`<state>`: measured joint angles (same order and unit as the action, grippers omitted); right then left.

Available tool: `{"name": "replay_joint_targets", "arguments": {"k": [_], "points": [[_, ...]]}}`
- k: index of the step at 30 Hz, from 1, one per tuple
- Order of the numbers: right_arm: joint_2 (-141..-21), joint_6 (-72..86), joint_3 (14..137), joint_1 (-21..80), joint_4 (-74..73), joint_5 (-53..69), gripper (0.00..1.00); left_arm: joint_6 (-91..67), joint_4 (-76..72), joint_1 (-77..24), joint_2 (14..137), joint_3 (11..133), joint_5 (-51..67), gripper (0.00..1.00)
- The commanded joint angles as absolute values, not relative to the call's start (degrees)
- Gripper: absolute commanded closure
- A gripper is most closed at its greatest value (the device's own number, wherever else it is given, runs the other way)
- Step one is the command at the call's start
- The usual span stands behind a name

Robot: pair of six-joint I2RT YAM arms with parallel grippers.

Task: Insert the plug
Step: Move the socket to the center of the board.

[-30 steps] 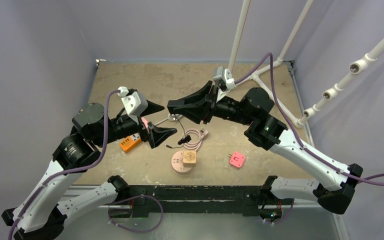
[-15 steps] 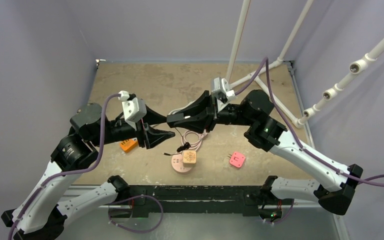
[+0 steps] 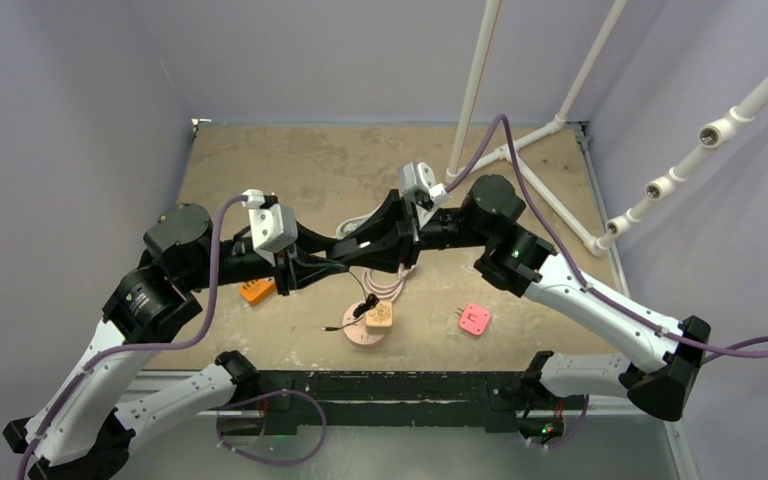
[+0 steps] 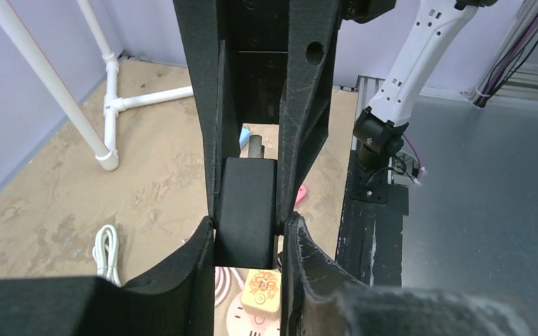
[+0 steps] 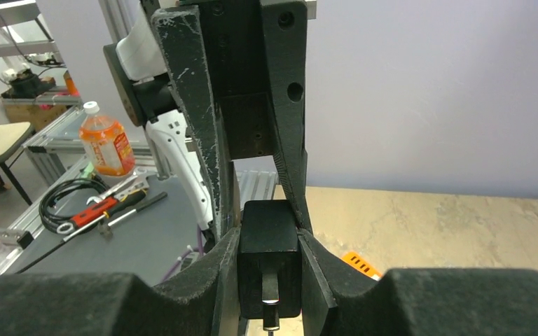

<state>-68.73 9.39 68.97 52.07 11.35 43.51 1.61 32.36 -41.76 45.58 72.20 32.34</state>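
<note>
Left wrist view: a black adapter [image 4: 245,199] is held above the table [image 4: 147,189], the left gripper [image 4: 249,224] and right gripper [image 5: 269,241] both clamped on it from opposite ends.

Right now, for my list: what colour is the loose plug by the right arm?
Pink plug; top view.

Soft, even overhead light gives faint, diffuse shadows on the tan table [image 3: 260,170]. The top view is sharp. In the wrist views the near left fingers [image 4: 175,287] and right fingers [image 5: 182,301] blur; backgrounds are crisp.
</note>
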Motion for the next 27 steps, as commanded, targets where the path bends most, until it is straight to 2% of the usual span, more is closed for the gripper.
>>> {"name": "replay_joint_targets", "arguments": {"k": [1,4,6,10,12,16,22,27], "points": [[-67.6,10.1,69.4,52.1,14.3,43.7,1.0,5.4,33.8,-41.7,45.7,74.1,36.0,0.97],[-67.4,10.7,69.2,52.0,14.7,43.3,1.0,6.4,34.8,-41.7,45.5,74.3,37.0,0.98],[-67.9,11.2,69.4,52.0,14.9,43.8,1.0,7.1,35.7,-41.7,45.8,74.7,38.2,0.94],[-68.8,12.0,69.8,51.9,15.1,44.3,1.0,8.6,38.3,-41.7,46.3,75.3,40.4,0.74],[-68.9,12.3,69.8,51.7,15.2,44.7,1.0,9.0,38.9,-41.7,46.2,75.2,40.6,0.69],[-68.7,12.7,69.6,51.3,15.6,45.4,1.0,10.1,39.9,-41.7,45.8,75.0,41.1,0.65],[-68.6,13.0,69.4,51.0,16.0,46.5,1.0,10.4,41.1,-41.7,45.4,74.9,42.2,0.53],[-68.9,13.3,69.1,51.0,16.9,47.4,1.0,9.9,40.4,-41.7,45.8,74.9,42.1,0.54]]}}
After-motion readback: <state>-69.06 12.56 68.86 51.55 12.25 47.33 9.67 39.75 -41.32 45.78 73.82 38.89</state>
